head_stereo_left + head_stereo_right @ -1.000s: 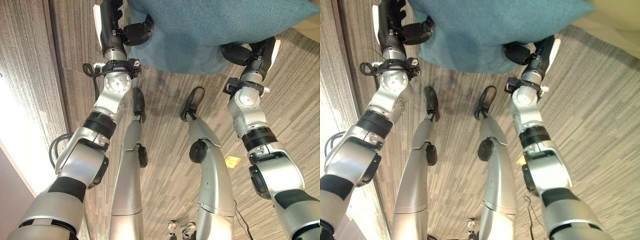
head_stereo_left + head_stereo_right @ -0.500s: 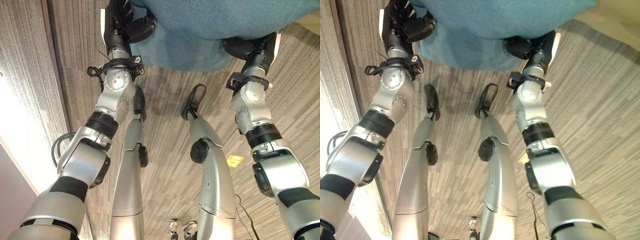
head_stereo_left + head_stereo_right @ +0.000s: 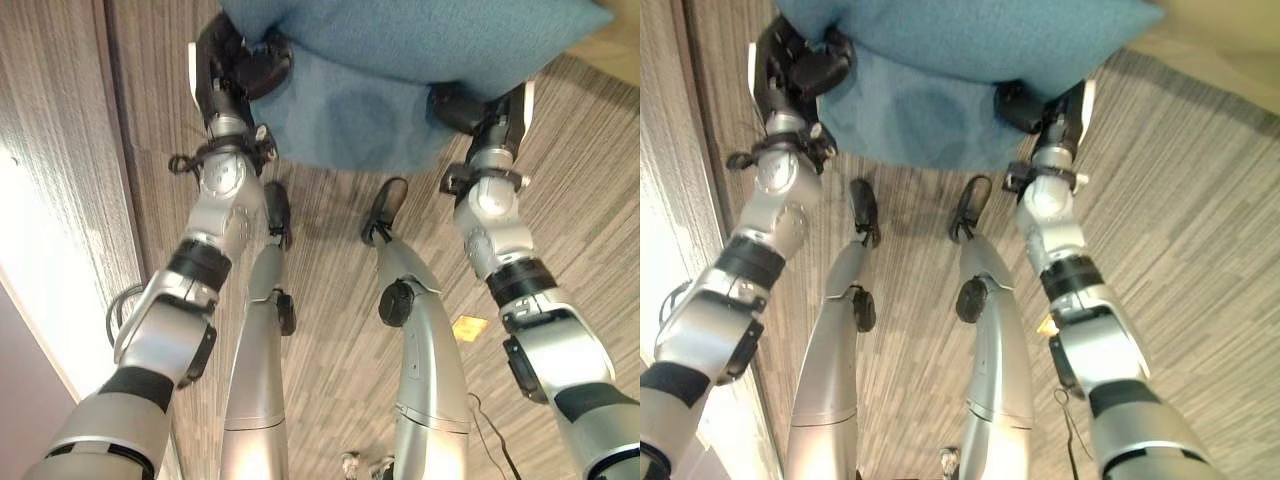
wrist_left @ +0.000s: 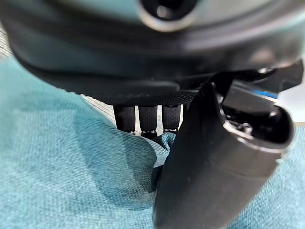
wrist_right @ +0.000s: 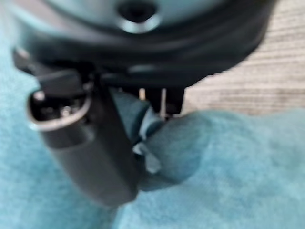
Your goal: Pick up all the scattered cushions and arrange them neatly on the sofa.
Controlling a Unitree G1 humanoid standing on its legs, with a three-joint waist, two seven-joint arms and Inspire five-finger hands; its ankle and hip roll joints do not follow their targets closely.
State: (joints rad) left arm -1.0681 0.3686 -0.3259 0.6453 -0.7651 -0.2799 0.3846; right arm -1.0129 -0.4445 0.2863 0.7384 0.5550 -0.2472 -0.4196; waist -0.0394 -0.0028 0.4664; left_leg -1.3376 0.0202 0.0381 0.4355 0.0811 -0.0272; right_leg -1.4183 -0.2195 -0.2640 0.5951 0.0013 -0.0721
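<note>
My left fingers (image 4: 148, 119) curl into the teal fabric with the thumb pressing from the other side, so my left hand (image 3: 240, 70) pinches a fold at the cushion's left edge. My right fingers (image 5: 162, 101) do the same on the other side, thumb and fingers bunching a wad of fabric between them, right hand (image 3: 480, 105) clamped on the cushion's right edge. The teal cushion (image 3: 400, 60) hangs between both hands, held up off the floor, stretched across the top of the head views in front of me. Its upper part looks like a plump, flat slab; under it a lower part of the same teal cloth (image 3: 930, 125) sags down toward my wrists, with a darker round patch in the middle. Can't tell if that is one cushion folded or two stacked. Below is wood-grain plank floor (image 3: 330, 330) running diagonally. A pale strip (image 3: 50, 250) runs along the floor's left edge, bright with glare. A small yellow tag (image 3: 468, 326) lies on the floor by my right arm. A beige surface (image 3: 1210, 40) shows at the top right corner, past the cushion's right edge; can't tell what it is.
</note>
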